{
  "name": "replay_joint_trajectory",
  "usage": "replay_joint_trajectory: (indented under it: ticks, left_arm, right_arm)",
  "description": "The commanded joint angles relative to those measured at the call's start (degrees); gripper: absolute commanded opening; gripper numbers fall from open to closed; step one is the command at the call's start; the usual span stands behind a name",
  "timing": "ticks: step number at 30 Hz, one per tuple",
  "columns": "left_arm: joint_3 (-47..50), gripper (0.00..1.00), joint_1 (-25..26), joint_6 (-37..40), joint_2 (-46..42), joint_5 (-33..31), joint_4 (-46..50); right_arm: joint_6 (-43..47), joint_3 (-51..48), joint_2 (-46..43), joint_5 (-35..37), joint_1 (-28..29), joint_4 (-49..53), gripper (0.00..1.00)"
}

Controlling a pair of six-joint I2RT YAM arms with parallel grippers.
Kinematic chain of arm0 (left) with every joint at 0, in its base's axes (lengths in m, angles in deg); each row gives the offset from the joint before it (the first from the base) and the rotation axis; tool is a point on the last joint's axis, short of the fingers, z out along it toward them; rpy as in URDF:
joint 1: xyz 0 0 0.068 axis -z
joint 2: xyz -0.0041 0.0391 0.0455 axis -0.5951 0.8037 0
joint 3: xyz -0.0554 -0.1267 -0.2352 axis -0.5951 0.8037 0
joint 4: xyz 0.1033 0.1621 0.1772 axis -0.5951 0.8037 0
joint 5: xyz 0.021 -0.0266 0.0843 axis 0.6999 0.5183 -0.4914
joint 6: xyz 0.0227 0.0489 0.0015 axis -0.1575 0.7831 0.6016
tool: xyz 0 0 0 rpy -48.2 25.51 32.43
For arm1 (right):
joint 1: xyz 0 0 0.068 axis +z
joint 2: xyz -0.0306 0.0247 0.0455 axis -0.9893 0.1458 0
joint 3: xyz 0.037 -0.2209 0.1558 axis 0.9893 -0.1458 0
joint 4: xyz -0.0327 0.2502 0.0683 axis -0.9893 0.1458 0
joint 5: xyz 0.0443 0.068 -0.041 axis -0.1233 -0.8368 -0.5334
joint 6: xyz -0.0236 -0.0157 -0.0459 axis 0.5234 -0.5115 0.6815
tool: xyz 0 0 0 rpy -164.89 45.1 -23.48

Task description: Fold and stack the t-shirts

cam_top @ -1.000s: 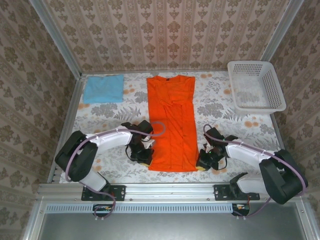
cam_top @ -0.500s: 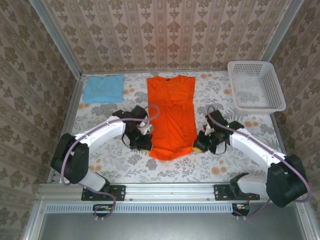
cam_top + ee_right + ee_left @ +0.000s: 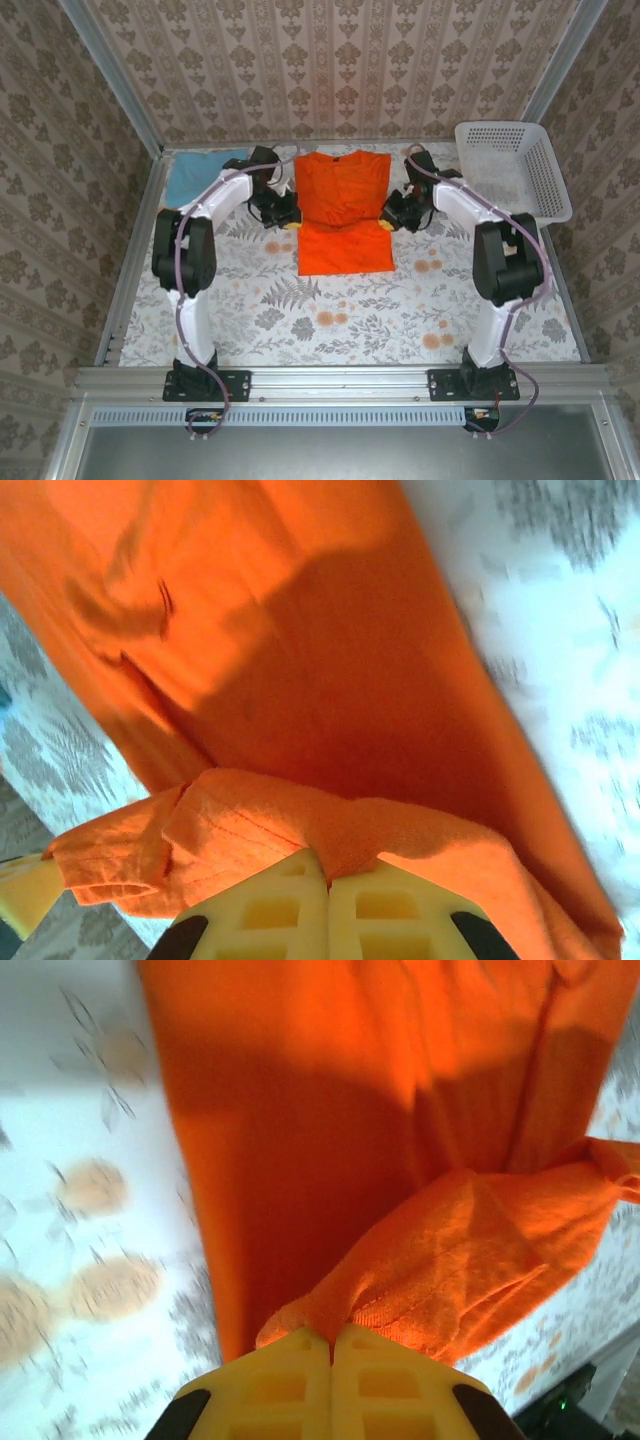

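Hem corners of orange t-shirt (image 3: pixel 343 245) pinched by both grippers

Nearest the arm bases, the flowered table (image 3: pixel 330 320) lies bare in front of the orange t-shirt. The shirt's near edge is a straight fold: its lower part is doubled back over the body, so the near half lies twice as thick.

At the far edge of that upper layer, the left gripper (image 3: pixel 291 223) sits at the shirt's left side and the right gripper (image 3: pixel 389 225) at its right side. Each is clenched on a corner of the turned-back hem. In the left wrist view the yellow fingers (image 3: pixel 270 1390) press together, with bunched orange cloth coming out from between them. The right wrist view shows the same closed fingers (image 3: pixel 260 910) and a crumpled corner above them.

Beyond the grippers the body, its sides folded in, runs slightly wrinkled to the collar at the shirt's far end. The blue t-shirt (image 3: pixel 195 180), folded flat, lies to the far left of the orange one and apart from it, with the left arm crossing its right edge. The white lattice basket (image 3: pixel 548 172) stands to the far right of the orange shirt, apart from it.
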Motion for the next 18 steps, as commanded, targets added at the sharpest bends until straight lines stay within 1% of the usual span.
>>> replay_joint_trajectory:
  ticks: [1,5,10,12,13,14,16,17,18]
  left_arm:
    - [-5.7,0.0,-1.6,-1.4,4.3,0.6,1.6]
    - [-11.6,0.0,-2.8,-1.4,10.3,2.6,2.8]
    - [-15.9,0.01,-4.1,-1.8,13.9,3.8,3.1]
    - [-17.4,0.05,-4.5,-2.3,15.2,4.3,3.5]
    - [-18.1,0.09,-4.7,-2.6,15.6,4.5,3.8]
    - [-18.8,0.16,-4.9,-2.9,15.9,4.3,4.0]
    - [-18.9,0.27,-5.2,-3.8,14.9,2.9,3.6]
    - [-18.6,0.35,-5.4,-4.3,13.8,1.6,3.5]
    - [-18.0,0.38,-5.5,-4.6,12.6,0.3,3.4]
  right_arm:
    - [1.8,7.1,5.0,2.6,-0.9,5.2,0.0]
    - [1.6,13.4,10.5,1.9,-1.5,6.7,0.01]
    - [2.1,19.9,15.3,1.8,-1.9,10.1,0.04]
    - [1.4,20.8,16.2,1.4,-2.4,10.4,0.13]
    - [1.0,21.1,16.5,1.0,-2.6,10.3,0.21]
    - [0.7,21.4,16.5,0.9,-2.9,10.4,0.3]
    - [0.6,21.4,16.0,1.0,-3.5,10.6,0.44]
    - [0.6,21.1,15.2,1.3,-3.9,10.7,0.5]
    - [0.6,20.4,14.2,1.5,-4.3,10.5,0.56]
